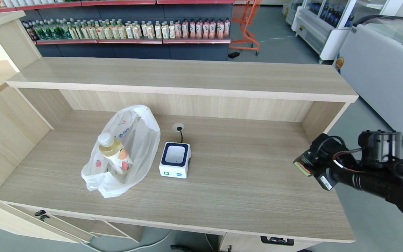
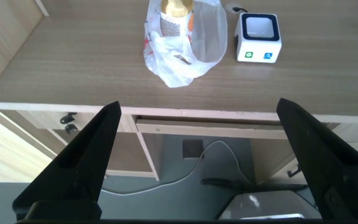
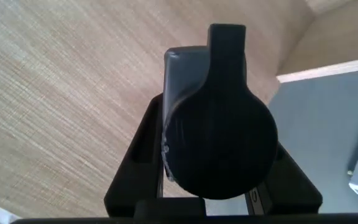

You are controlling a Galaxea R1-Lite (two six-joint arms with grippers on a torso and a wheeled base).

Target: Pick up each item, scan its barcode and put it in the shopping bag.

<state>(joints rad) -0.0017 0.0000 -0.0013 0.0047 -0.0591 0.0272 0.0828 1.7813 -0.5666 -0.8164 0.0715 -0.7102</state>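
- A pale wood checkout counter (image 1: 257, 168) fills the head view, seen from above.
- A white barcode scanner (image 1: 175, 159) sits near the middle of the counter with its dark window facing up, so an item can be passed over it. Its cable (image 1: 179, 133) drops through a hole at the scanner's 12 o'clock.
- A thin translucent shopping bag (image 1: 142, 140) stands just beside the scanner, at its 9 o'clock, with its mouth open.
- A bottle (image 1: 114, 154) of yellowish drink stands inside the bag, leaning a little and propping the plastic up. This item looks finished with.
- The right gripper (image 1: 310, 162) hangs at the scanner's 3 o'clock, well apart from it, above the counter's right end.
- It seems to be clamped on a small item (image 1: 302, 167). In the right wrist view the item (image 3: 219, 124) reads as a dark round shape with a grey part behind it. What it is cannot be told.
- Judged from this, the item is the next one to scan: it would go to the scanner's window, then into the bag beyond.
- The left gripper (image 2: 197, 109) hangs off the counter's near edge, at 6 o'clock of the bag (image 2: 179, 68). Its fingers are spread wide and hold nothing, probably parked out of the way.
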